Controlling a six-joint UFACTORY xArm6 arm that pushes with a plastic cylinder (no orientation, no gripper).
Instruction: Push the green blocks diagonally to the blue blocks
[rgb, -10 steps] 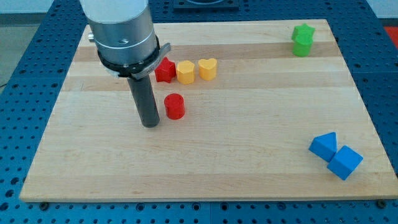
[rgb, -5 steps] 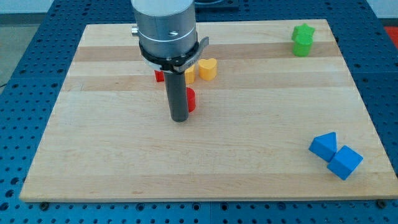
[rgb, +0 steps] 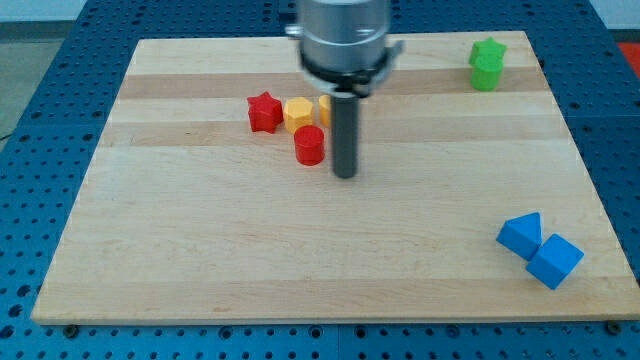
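Two green blocks sit touching at the view's top right: a green star (rgb: 489, 49) and a green cylinder (rgb: 486, 73) just below it. Two blue blocks sit touching at the bottom right: a blue triangular block (rgb: 521, 234) and a blue cube (rgb: 555, 261). My tip (rgb: 346, 174) stands near the board's middle, just right of a red cylinder (rgb: 309, 145), far left of the green blocks and up-left of the blue ones.
A red star (rgb: 264, 111) and a yellow hexagonal block (rgb: 297, 114) sit left of the rod. A second yellow block (rgb: 324, 108) is partly hidden behind the rod. The wooden board (rgb: 200, 250) lies on a blue perforated table.
My tip has moved right, from left of the red cylinder to its right. The red cylinder has shifted right and up, closer to the yellow blocks. Green and blue blocks have not moved.
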